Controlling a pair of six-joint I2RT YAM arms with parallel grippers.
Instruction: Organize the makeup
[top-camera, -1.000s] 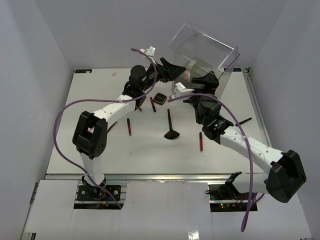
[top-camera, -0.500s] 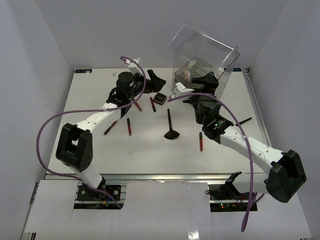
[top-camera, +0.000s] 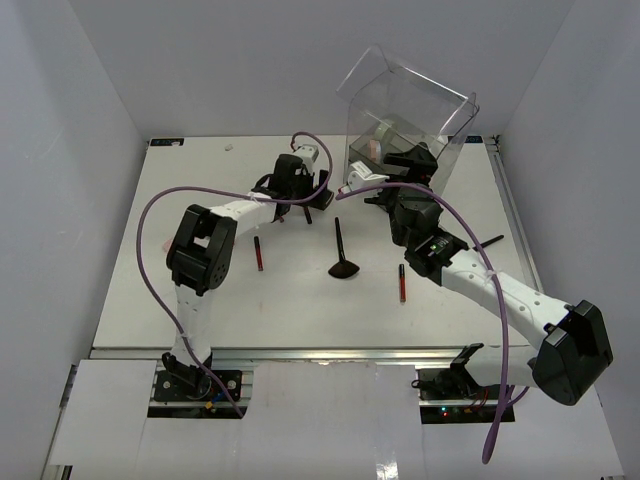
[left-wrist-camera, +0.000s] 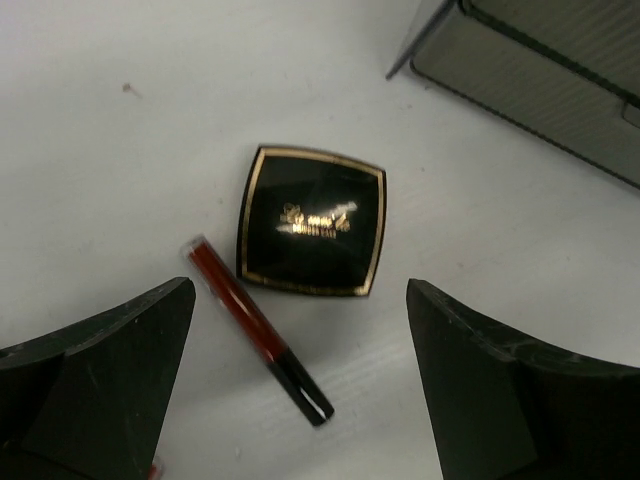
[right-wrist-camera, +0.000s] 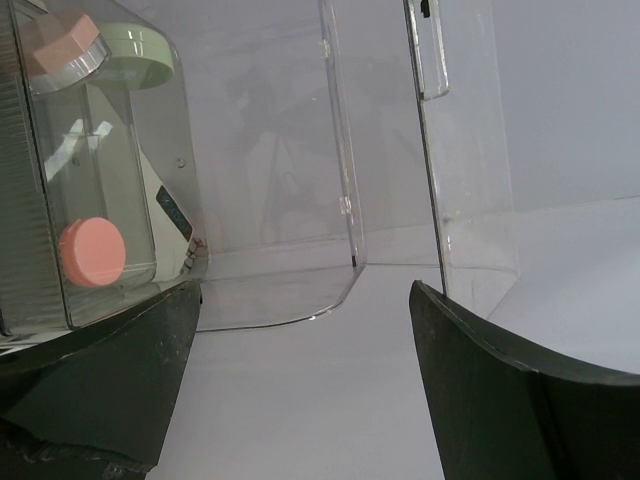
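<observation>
Seen from above, the left gripper (top-camera: 316, 188) is stretched out low over the middle of the white table (top-camera: 200, 300), just left of the clear box (top-camera: 420, 105), which sits tilted at the back right. The right gripper (top-camera: 398, 160) is pushed up against the front of that box. A fan brush (top-camera: 343, 252) lies on the table between the two arms, head toward the near edge. A red pencil (top-camera: 258, 253) lies to its left, another pencil (top-camera: 403, 283) to its right, and a dark stick (top-camera: 488, 242) lies beyond the right forearm. In the left wrist view the jaws stand wide apart and hold nothing. Between and just ahead of the fingers (left-wrist-camera: 100, 380) the square black compact (left-wrist-camera: 312, 222) lies flat with its gold trim up, and a third pencil (left-wrist-camera: 255, 325) lies slanted at its lower left corner, touching or nearly so. In the right wrist view the jaws are also spread wide, the clear walls of the box rising just ahead of them; whether the fingers (right-wrist-camera: 500, 400) touch the box cannot be told. Inside the box, on the left, sit a pink puff (right-wrist-camera: 58, 42), a green pot (right-wrist-camera: 140, 55) and a pink disc (right-wrist-camera: 92, 252).
</observation>
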